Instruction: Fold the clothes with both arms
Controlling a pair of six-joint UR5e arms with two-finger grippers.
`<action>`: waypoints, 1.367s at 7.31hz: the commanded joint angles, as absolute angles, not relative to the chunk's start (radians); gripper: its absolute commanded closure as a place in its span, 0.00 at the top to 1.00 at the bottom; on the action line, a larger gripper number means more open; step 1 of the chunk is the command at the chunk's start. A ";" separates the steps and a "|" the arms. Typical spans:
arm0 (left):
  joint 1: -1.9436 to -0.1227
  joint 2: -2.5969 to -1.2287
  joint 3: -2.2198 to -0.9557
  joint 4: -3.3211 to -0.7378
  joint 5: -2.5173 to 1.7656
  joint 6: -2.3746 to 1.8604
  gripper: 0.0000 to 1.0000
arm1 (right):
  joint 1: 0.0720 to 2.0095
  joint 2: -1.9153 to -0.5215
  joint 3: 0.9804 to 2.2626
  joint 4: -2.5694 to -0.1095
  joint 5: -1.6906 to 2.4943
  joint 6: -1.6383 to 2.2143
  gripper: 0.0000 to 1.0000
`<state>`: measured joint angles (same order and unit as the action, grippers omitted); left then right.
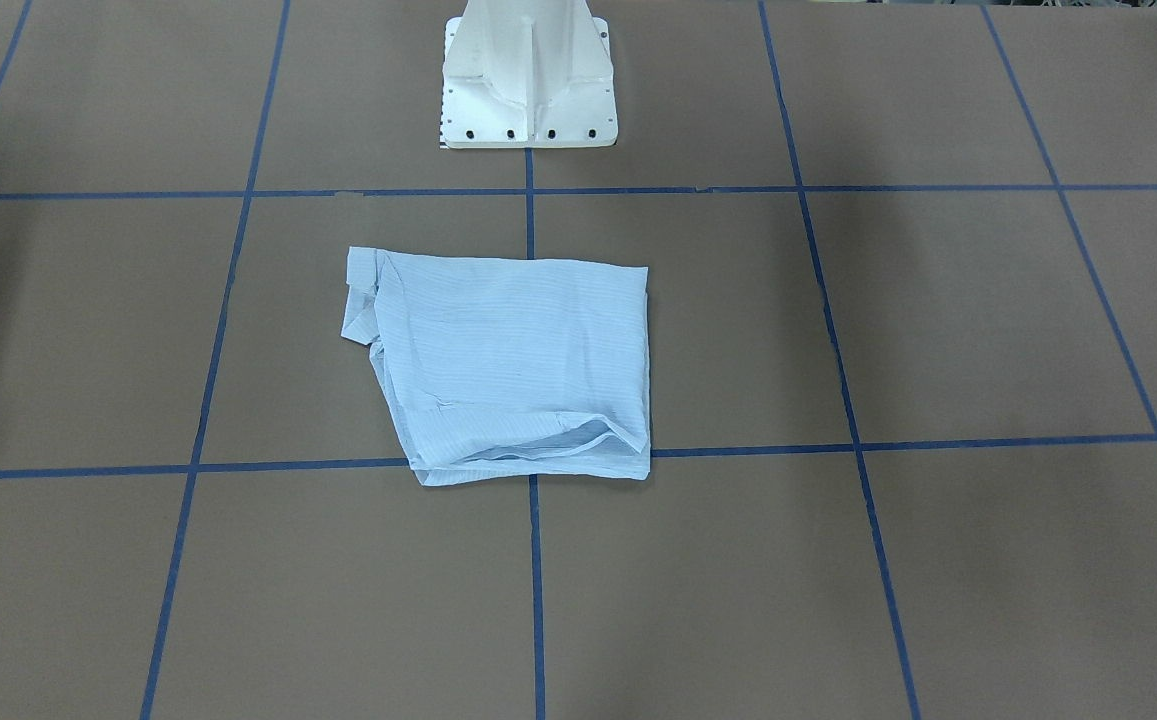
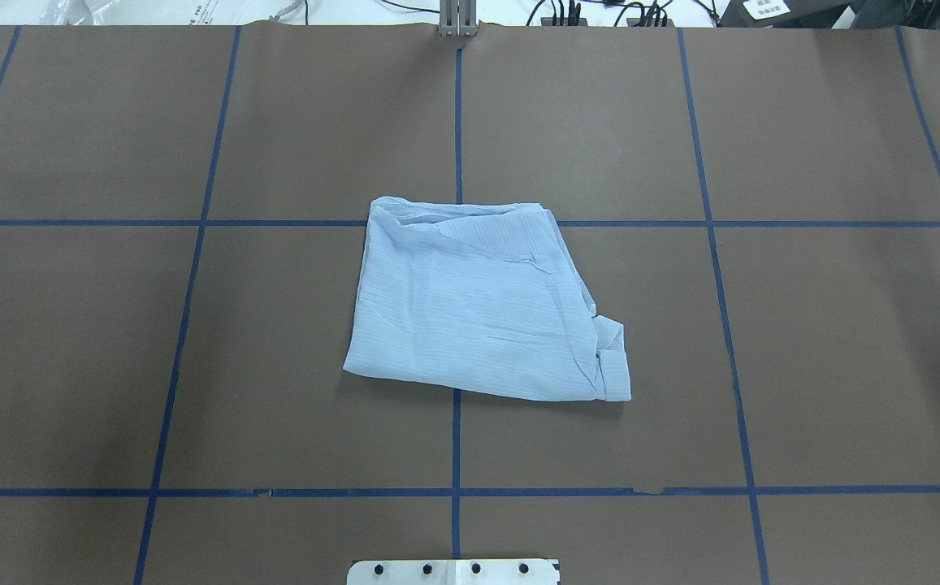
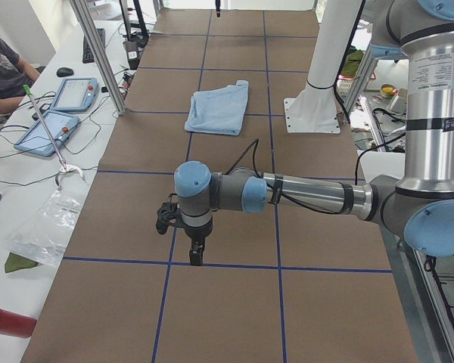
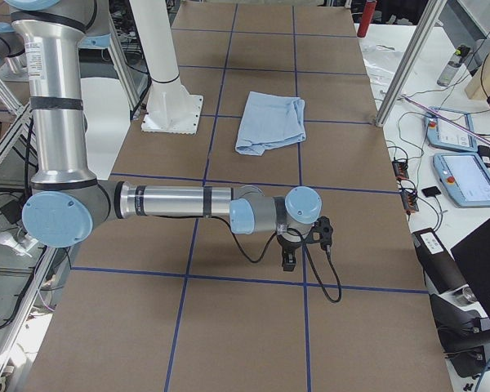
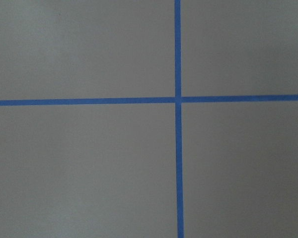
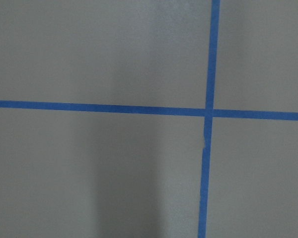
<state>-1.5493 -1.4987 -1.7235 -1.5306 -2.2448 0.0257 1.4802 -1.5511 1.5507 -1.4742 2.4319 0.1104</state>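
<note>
Pale-blue striped shirt (image 2: 478,309) lies folded on the table (image 2: 803,366), well apart from the left claw (image 3: 196,259) and the right claw (image 4: 289,265); whether either claw is apart or together, I cannot tell.

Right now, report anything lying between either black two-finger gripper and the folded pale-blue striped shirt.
Nothing visible. Only the bare, blue-taped brown table separates the black two-finger left gripper and right gripper from the folded pale-blue striped shirt.
</note>
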 commanded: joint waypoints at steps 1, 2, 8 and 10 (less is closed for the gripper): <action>-1.565 -1.491 -1.668 -1.595 -2.267 0.054 1.00 | 1.531 -1.581 1.552 -1.474 2.439 0.110 1.00; -1.571 -1.490 -1.663 -1.595 -2.296 0.054 1.00 | 1.539 -1.595 1.554 -1.474 2.439 0.109 1.00; -1.571 -1.491 -1.674 -1.595 -2.298 0.048 1.00 | 1.630 -1.669 1.661 -1.460 2.425 0.117 1.00; -1.571 -1.493 -1.674 -1.595 -2.298 0.046 1.00 | 1.637 -1.675 1.761 -1.587 2.418 0.117 1.00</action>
<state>-1.5708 -1.4919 -1.6734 -1.5954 -2.2979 0.0475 1.6285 -1.6699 1.7028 -1.5232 2.4229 0.1162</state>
